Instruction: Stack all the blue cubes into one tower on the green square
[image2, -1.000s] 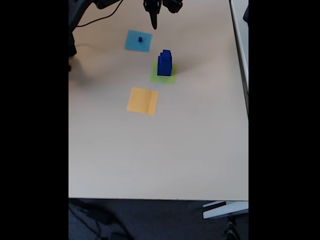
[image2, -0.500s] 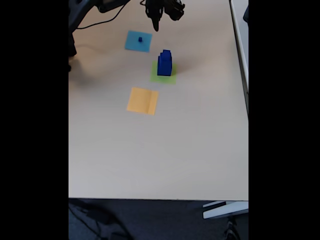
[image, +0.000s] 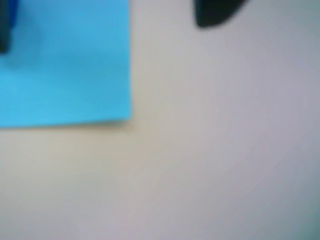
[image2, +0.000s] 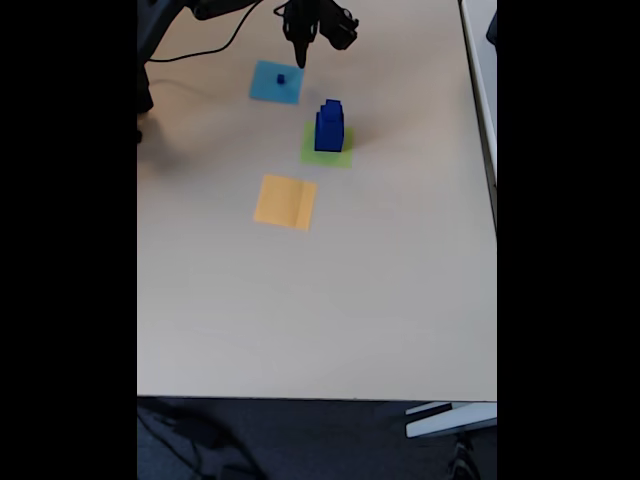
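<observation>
In the fixed view, at least three blue cubes (image2: 329, 127) stand stacked, the smallest on top, on the green square (image2: 327, 147), near the middle of the counter's (image2: 320, 300) far half. The small cube (image2: 281, 78) sits alone on the light-blue square (image2: 276, 82), up and left of the tower. An orange square (image2: 286, 201) lies nearer the camera. The claw (image2: 300, 50) hangs above the counter just right of the light-blue square's far corner, holding nothing; whether its jaws are parted I cannot tell. The blurred wrist view shows the light-blue square's corner (image: 65, 60) and what may be a dark fingertip (image: 212, 12).
</observation>
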